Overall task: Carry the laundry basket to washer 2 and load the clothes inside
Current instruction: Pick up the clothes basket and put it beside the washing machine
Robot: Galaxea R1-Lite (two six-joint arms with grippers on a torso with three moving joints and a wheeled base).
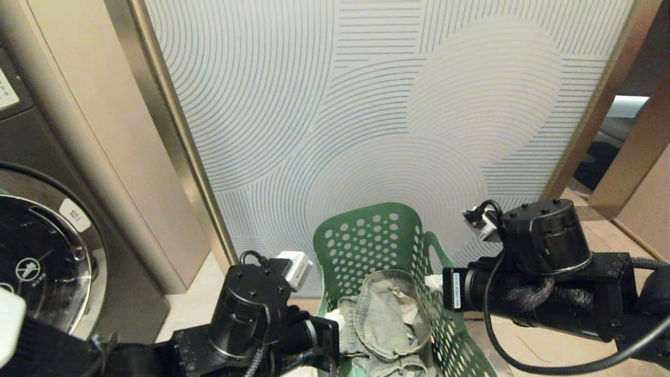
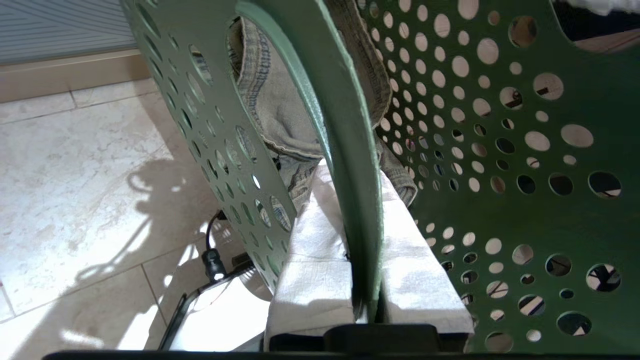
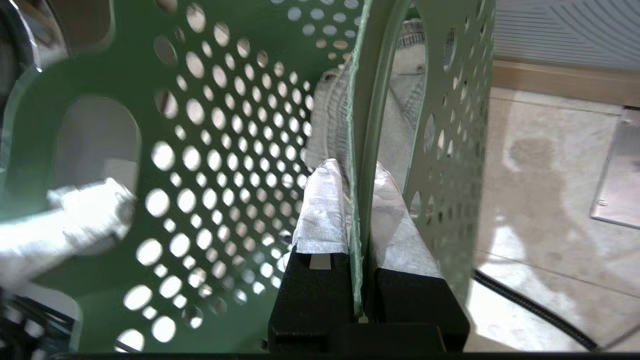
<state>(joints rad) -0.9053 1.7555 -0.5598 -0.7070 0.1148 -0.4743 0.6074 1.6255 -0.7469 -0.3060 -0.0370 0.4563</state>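
Pale wall panel (image 1: 377, 104) with curved and straight line pattern, filling most of head view straight ahead. Bronze metal trim strip (image 1: 178, 136) along panel's left edge, slanting down to floor; matching strip (image 1: 602, 99) on right edge. Beige cabinet side (image 1: 120, 141) left of trim. Light marble tile floor (image 2: 75, 165) with grout lines and shadows, wooden baseboard (image 2: 65, 72) at foot of panel. Metal floor plate (image 3: 617, 170) near baseboard in right wrist view. Tan wooden piece (image 1: 636, 157) far right, dark opening beyond.
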